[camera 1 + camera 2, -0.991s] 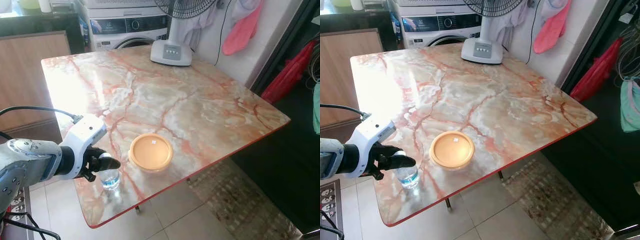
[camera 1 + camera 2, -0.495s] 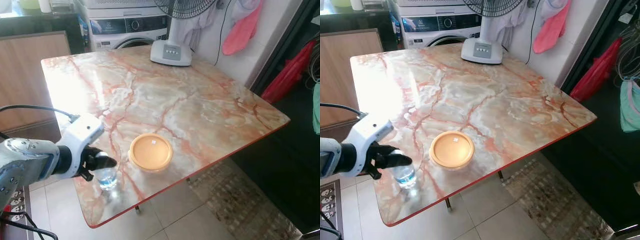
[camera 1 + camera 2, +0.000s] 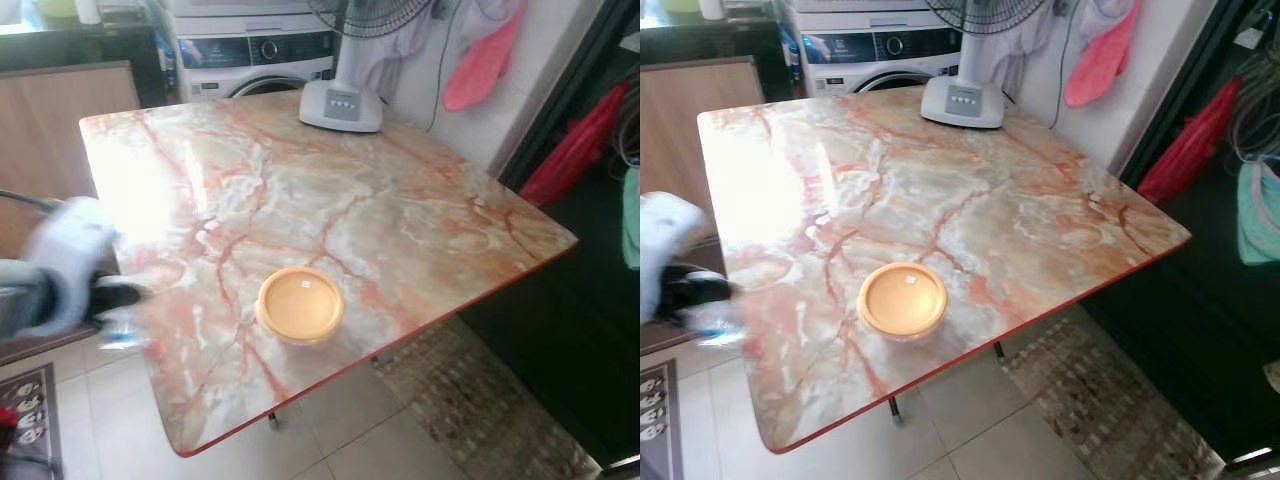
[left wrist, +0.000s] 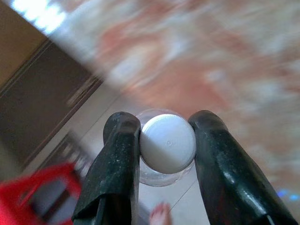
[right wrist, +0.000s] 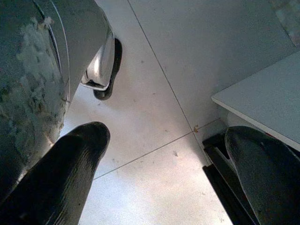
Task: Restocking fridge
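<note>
Jaws of your left gripper point(image 4: 161, 140) pinch the white cap of the small water bottle point(image 4: 167, 143), held off the marble table's point(image 3: 330, 200) left edge above the floor; right gripper point(image 5: 164, 154) hangs idle, fingers spread, over the tiles. Expect the bottle to be light, thin-walled and slick, so a cap-and-neck hold looks stiffest. Room lies open leftward; on the table, near its front edge, sits the orange lidded container point(image 3: 300, 303).
</note>
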You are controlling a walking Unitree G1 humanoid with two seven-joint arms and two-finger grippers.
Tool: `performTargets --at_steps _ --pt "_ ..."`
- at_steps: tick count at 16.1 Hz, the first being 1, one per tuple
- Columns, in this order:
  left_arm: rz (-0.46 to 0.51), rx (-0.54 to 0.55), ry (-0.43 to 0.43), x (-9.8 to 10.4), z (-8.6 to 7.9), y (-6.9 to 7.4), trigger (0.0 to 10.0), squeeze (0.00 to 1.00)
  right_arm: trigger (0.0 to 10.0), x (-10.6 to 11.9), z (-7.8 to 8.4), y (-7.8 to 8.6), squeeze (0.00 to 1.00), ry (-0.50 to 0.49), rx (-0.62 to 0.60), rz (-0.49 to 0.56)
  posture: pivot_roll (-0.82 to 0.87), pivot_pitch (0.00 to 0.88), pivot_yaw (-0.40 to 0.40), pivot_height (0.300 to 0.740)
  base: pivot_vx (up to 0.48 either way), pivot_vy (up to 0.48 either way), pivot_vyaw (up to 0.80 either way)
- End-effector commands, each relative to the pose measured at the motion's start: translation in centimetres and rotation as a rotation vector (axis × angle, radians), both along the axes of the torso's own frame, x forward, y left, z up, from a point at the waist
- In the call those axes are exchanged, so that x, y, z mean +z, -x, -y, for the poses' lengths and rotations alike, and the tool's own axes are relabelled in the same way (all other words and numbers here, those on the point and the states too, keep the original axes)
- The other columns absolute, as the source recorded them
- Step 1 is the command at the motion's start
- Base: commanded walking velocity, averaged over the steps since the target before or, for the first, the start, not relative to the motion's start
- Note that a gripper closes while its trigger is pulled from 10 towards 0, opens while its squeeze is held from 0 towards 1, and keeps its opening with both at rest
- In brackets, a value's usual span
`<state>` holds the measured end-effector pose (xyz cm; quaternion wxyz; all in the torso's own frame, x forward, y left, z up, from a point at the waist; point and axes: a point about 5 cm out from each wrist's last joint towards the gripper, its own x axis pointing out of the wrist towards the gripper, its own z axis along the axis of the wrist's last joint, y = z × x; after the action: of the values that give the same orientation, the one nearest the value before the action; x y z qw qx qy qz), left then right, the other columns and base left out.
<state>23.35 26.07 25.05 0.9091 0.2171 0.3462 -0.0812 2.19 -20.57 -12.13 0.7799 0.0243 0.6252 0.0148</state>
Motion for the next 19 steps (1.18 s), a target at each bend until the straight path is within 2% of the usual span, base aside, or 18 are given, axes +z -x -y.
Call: performTargets --at_steps 1,2,3,4,5,6,7,8,10,12,13,14,15,16,17,19 --pt "0.037 0.093 -0.032 0.0 -2.2 0.1 0.0 0.00 10.0 0.0 0.1 0.2 0.00 0.007 0.001 -0.007 0.28 0.000 -0.128 0.740 0.000 0.000 0.00" --pt "0.029 0.154 -0.009 -1.3 -3.6 0.3 0.0 0.00 10.0 0.0 0.1 0.2 0.00 0.005 0.001 -0.006 0.28 0.000 -0.126 0.740 0.000 0.000 0.00" --pt "0.026 0.183 -0.029 -2.5 -4.5 0.4 0.0 0.00 10.0 0.0 0.1 0.2 0.00 0.005 0.001 -0.006 0.28 0.000 -0.127 0.740 0.000 0.000 0.00" --pt "0.003 0.206 -0.022 -4.8 -5.3 0.8 10.0 0.00 10.0 0.0 0.0 0.2 0.00 0.003 0.000 -0.006 0.28 0.000 -0.127 0.740 0.000 0.000 0.00" --pt "-0.042 0.218 0.027 -7.6 -5.5 1.3 10.0 0.00 10.0 0.0 0.0 0.1 0.00 0.002 0.002 -0.006 0.27 0.000 -0.125 0.740 0.000 0.000 0.00" --pt "-0.047 0.237 0.117 -9.5 -5.4 1.6 10.0 0.00 10.0 0.0 0.0 0.1 0.00 0.002 -0.001 -0.004 0.27 0.000 -0.120 0.740 0.000 0.000 0.00" --pt "0.000 0.292 0.138 -11.5 -6.2 1.7 10.0 0.00 10.0 0.0 0.0 0.1 0.00 0.004 -0.008 -0.002 0.26 0.000 -0.116 0.740 0.000 0.000 0.00" --pt "0.050 0.339 0.126 -13.5 -7.0 2.0 10.0 0.00 10.0 0.0 0.1 0.0 0.00 0.005 -0.015 0.000 0.26 0.000 -0.115 0.740 0.000 0.000 0.00" --pt "0.069 0.457 0.066 -17.9 -8.4 3.8 10.0 0.00 10.0 0.0 0.2 0.0 0.00 0.009 -0.026 0.002 0.25 0.000 -0.118 0.740 0.000 0.000 0.00" --pt "-0.006 0.557 0.070 -22.5 -8.3 6.3 10.0 0.00 10.0 0.0 0.3 0.0 0.00 0.011 -0.028 0.002 0.25 0.000 -0.122 0.740 0.000 0.000 0.00" --pt "-0.091 0.513 -0.023 -25.3 -7.4 7.9 10.0 0.00 10.0 0.0 0.3 0.0 0.00 0.011 -0.025 0.001 0.25 0.000 -0.119 0.740 0.000 0.000 0.00" --pt "-0.110 0.500 -0.043 -25.9 -7.1 8.2 10.0 0.00 10.0 0.0 0.3 0.1 0.00 0.011 -0.024 0.001 0.25 0.000 -0.119 0.740 0.000 0.000 0.00" --pt "-0.115 0.496 -0.024 -26.9 -6.4 8.5 10.0 0.00 10.0 0.0 0.3 0.1 0.00 0.010 -0.025 0.001 0.24 0.000 -0.110 0.740 0.000 0.000 0.00" --pt "-0.089 0.500 0.028 -28.4 -4.9 8.6 10.0 0.00 10.0 0.0 0.1 0.2 0.00 0.004 -0.037 0.003 0.23 0.000 -0.095 0.740 0.000 0.000 0.00" --pt "-0.092 0.521 0.039 -29.2 -4.3 8.7 10.0 0.00 10.0 0.0 0.1 0.2 0.00 0.003 -0.046 0.005 0.23 0.000 -0.093 0.740 0.000 0.000 0.00" --pt "-0.101 0.516 0.003 -30.3 -3.9 9.1 10.0 0.00 10.0 0.0 0.0 0.4 0.00 0.001 -0.032 -0.001 0.23 0.000 -0.092 0.740 0.000 0.000 0.00"
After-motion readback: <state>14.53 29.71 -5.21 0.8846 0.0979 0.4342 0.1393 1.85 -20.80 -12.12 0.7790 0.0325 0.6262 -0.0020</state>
